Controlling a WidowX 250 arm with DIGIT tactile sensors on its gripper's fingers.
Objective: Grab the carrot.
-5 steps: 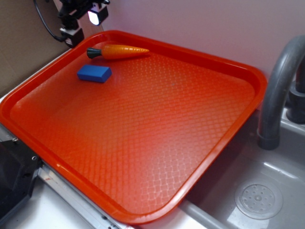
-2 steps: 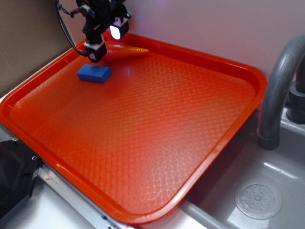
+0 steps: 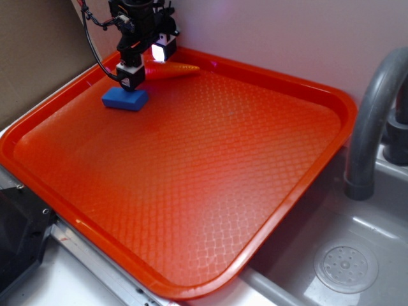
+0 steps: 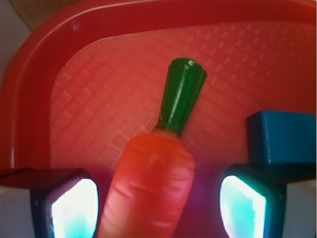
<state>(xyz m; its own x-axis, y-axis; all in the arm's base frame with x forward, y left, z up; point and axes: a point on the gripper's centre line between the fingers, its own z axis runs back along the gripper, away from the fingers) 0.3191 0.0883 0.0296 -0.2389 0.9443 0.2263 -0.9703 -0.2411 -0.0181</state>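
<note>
The carrot point(image 4: 148, 188) looks like glossy, smooth plastic, the red tray point(image 3: 210, 166) is shiny plastic with a raised diamond texture, and the blue block point(image 3: 125, 99) appears matt.

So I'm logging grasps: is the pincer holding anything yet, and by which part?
Nothing is held. The open pincer straddles the thick end of the glossy orange toy carrot, which lies on the red plastic tray, with gaps on both sides.
</note>
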